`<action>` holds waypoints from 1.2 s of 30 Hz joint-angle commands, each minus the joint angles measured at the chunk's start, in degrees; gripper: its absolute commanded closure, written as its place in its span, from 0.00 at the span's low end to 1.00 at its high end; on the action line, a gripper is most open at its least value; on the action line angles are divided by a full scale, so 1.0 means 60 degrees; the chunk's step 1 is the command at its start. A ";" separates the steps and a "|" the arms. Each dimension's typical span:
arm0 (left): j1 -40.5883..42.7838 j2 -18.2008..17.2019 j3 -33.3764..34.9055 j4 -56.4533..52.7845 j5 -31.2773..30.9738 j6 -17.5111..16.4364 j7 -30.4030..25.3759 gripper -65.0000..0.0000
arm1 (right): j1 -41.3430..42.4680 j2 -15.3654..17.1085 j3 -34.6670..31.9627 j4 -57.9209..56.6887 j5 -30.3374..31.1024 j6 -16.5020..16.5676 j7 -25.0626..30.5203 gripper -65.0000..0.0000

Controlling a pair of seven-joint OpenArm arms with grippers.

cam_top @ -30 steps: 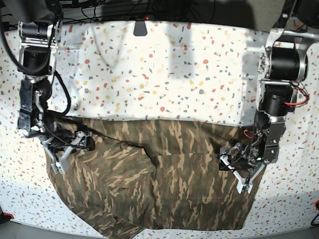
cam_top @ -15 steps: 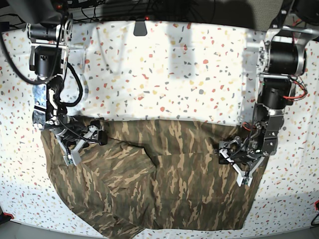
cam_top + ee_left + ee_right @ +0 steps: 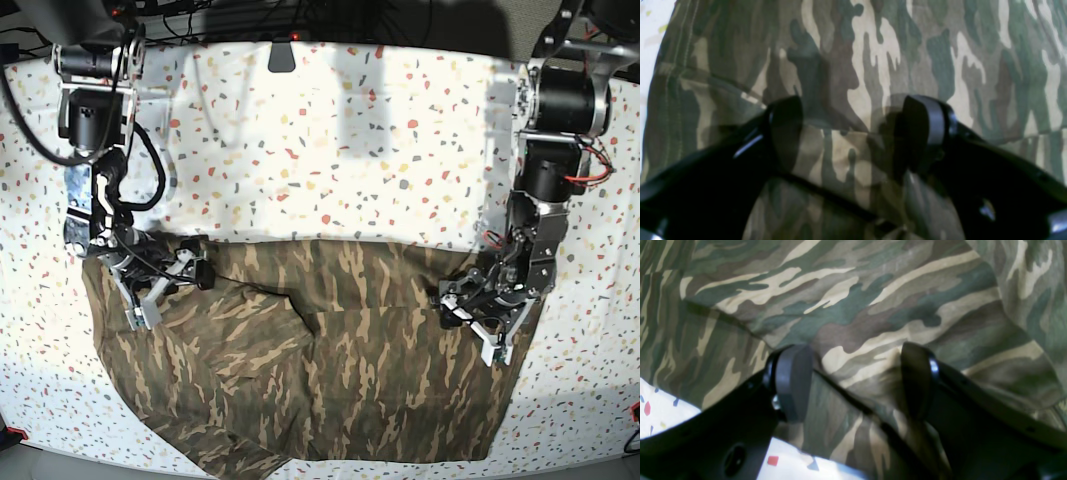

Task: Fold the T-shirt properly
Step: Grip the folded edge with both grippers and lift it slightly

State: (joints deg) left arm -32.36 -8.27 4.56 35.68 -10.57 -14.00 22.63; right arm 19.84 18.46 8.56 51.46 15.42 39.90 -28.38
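Observation:
The camouflage T-shirt (image 3: 330, 380) lies spread and wrinkled over the near half of the table, with a raised fold near its middle. My right gripper (image 3: 168, 297) is at the shirt's upper left corner, jaws open. In the right wrist view this gripper (image 3: 853, 380) straddles a crease of the T-shirt (image 3: 857, 290), with its fingers (image 3: 791, 380) apart. My left gripper (image 3: 468, 325) is over the shirt's right side, also open. The left wrist view shows that gripper (image 3: 853, 133) low above the T-shirt (image 3: 873, 50) near a seam, with nothing pinched.
The white speckled table (image 3: 330, 150) stretches bare behind the shirt. A small dark fitting (image 3: 282, 55) sits at its far edge among cables. Table surface (image 3: 660, 406) shows just beside the right gripper. The shirt's front hem reaches the table's near edge.
The right arm has swung inward and down onto the shirt's upper left corner. The left gripper has crept a little downward. Both stay open.

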 commanded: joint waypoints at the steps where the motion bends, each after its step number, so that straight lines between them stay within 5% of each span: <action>1: 0.0178 -0.0025 0.0015 -0.0047 -0.0069 -0.0117 0.0885 0.31 | -0.0157 0.0189 0.0000 -0.0004 -0.0168 0.0017 -0.0568 0.36; 13: 0.2051 -0.0025 0.0015 0.2244 -0.0062 -0.0248 0.1264 0.31 | -0.1960 0.0882 0.0000 0.2095 0.0546 0.0017 -0.0907 0.36; 24: 0.1953 -0.0047 0.0015 0.2455 -0.0069 -0.0244 0.1545 0.31 | -0.0361 0.0867 0.0000 0.2171 0.1235 0.0017 -0.1519 0.36; 30: 0.2014 -0.0029 0.0015 0.2448 -0.0069 -0.0248 0.1588 0.31 | 0.0517 0.0459 -0.0011 0.1228 -0.0255 0.0017 -0.1096 0.36; 36: 0.2091 -0.0029 0.0015 0.2452 -0.0066 -0.0393 0.1956 0.31 | 0.0266 0.0484 -0.0699 -0.0033 -0.0361 0.0017 -0.0984 0.36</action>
State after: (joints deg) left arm -21.15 -8.73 4.47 51.20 -10.33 -15.46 25.89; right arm 21.69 20.99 4.40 51.35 13.85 39.94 -32.05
